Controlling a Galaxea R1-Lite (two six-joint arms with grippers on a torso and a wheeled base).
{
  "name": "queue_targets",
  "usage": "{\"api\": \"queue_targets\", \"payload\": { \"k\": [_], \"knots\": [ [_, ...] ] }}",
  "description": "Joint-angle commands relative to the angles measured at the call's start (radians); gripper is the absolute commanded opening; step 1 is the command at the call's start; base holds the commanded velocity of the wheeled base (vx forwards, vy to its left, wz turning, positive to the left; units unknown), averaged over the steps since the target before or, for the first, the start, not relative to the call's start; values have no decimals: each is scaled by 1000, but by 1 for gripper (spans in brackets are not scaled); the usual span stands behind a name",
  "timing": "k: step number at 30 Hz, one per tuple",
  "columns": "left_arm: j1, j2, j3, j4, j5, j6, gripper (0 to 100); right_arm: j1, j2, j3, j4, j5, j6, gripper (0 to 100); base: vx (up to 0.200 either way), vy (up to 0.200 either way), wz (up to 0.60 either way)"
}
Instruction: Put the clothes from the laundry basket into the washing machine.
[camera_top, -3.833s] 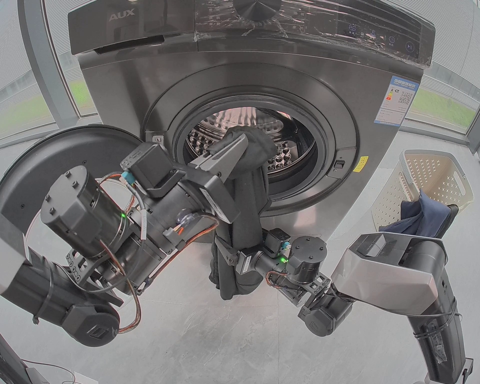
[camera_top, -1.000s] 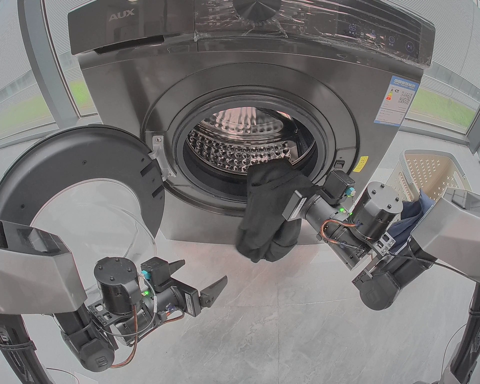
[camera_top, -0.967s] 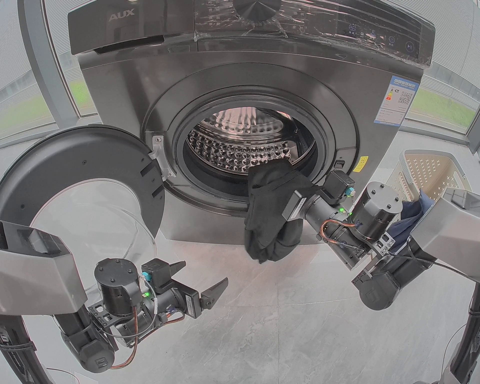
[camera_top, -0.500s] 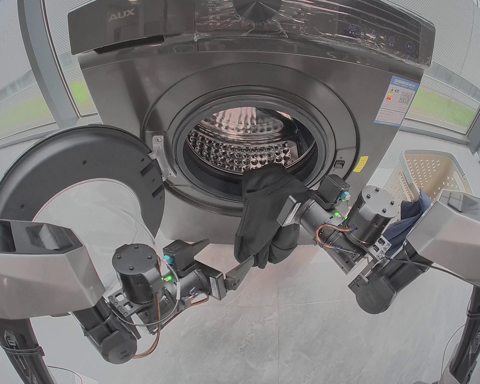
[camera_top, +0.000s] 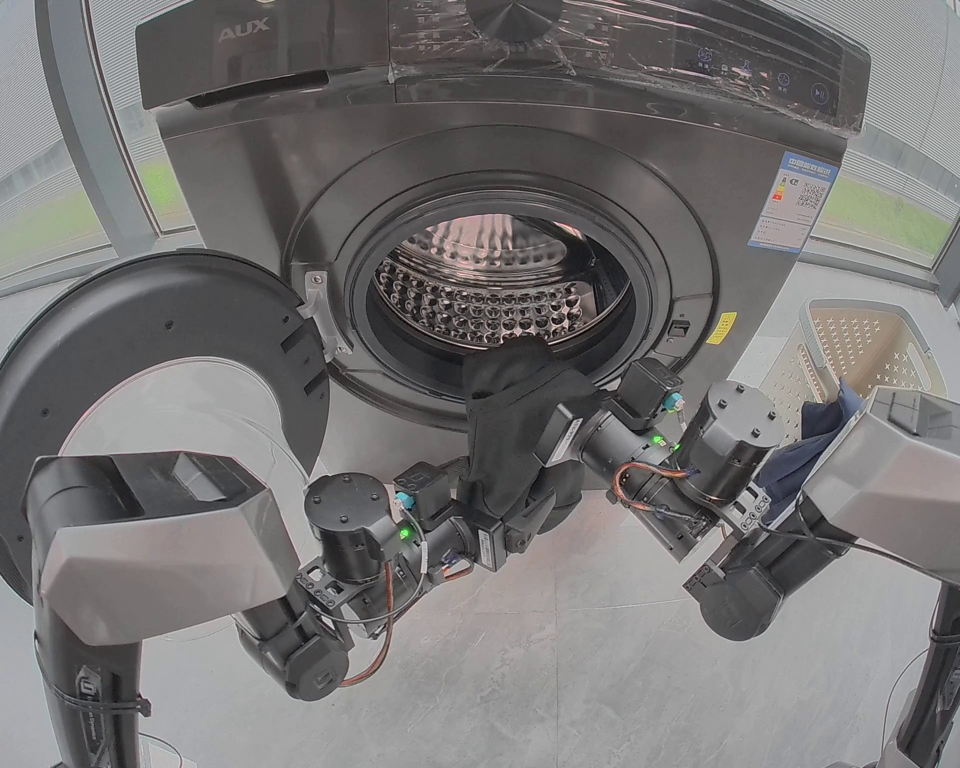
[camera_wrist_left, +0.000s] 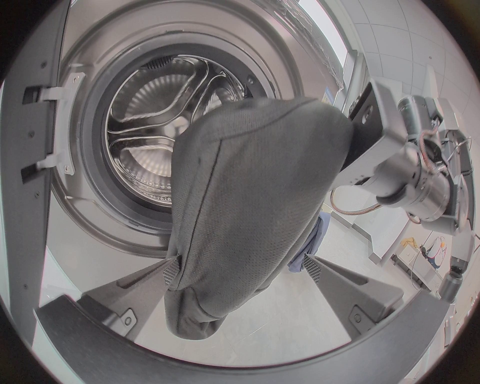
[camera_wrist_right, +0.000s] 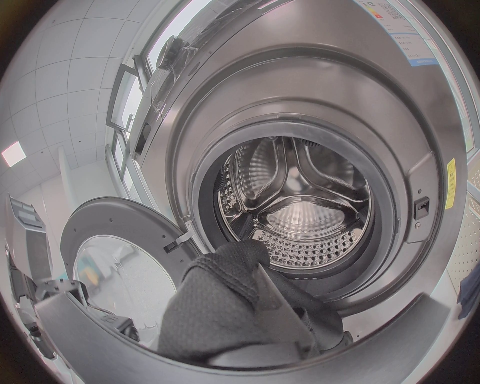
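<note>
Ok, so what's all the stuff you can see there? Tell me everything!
washing machine: one, grey, straight ahead
door: one, dark grey, swung open on the left
drum: one, shiny silver, inside the machine
black garment: one, black, hanging before the opening's lower rim
laundry basket: one, beige, right of the machine
blue garment: one, dark blue, in the basket
right gripper: one, grey, shut on the black garment
left gripper: one, dark grey, open around the garment's lower end
</note>
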Motion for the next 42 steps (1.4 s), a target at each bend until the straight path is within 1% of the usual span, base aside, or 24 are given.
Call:
{"api": "queue_targets", "payload": {
  "k": [1, 5, 8, 12, 18, 21, 28, 32, 35, 38, 42],
  "knots": [
    [2, 72, -45, -1, 0, -1, 100, 15, 8, 2, 0, -1, 1, 0, 0, 0, 0],
    [9, 103, -77, -1, 2, 1, 100, 24, 8, 0, 0, -1, 2, 0, 0, 0, 0],
    [12, 112, -96, -1, 4, -7, 100, 26, 10, 2, 0, -1, 4, 0, 0, 0, 0],
    [13, 124, -111, -1, 5, -7, 100, 33, 10, 2, 0, -3, 4, 0, 0, 0, 0],
    [2, 94, -88, -1, 0, 1, 100, 26, 22, 0, 0, -1, 4, 0, 0, 0, 0],
    [-11, 70, -77, -1, -1, -2, 100, 29, 31, -9, 0, -3, 4, 0, 0, 0, 0],
    [-30, 89, -82, -1, -4, -7, 100, 44, 37, -21, 0, -3, 5, 0, 0, 0, 0],
    [-13, 143, -136, -1, 4, -8, 100, 46, 26, -14, 0, -3, 5, 0, 0, 0, 0],
    [18, 170, -166, -1, 8, -8, 100, 47, 19, -8, 0, -4, 8, 0, 0, 0, 0],
    [33, 195, -200, -1, 11, -11, 100, 50, 7, -1, 0, -30, 8, 0, 0, 0, 0],
    [45, 201, -209, -1, 13, -11, 100, 50, -1, 9, 0, -32, 8, 0, 0, 0, 0]
  ]
}}
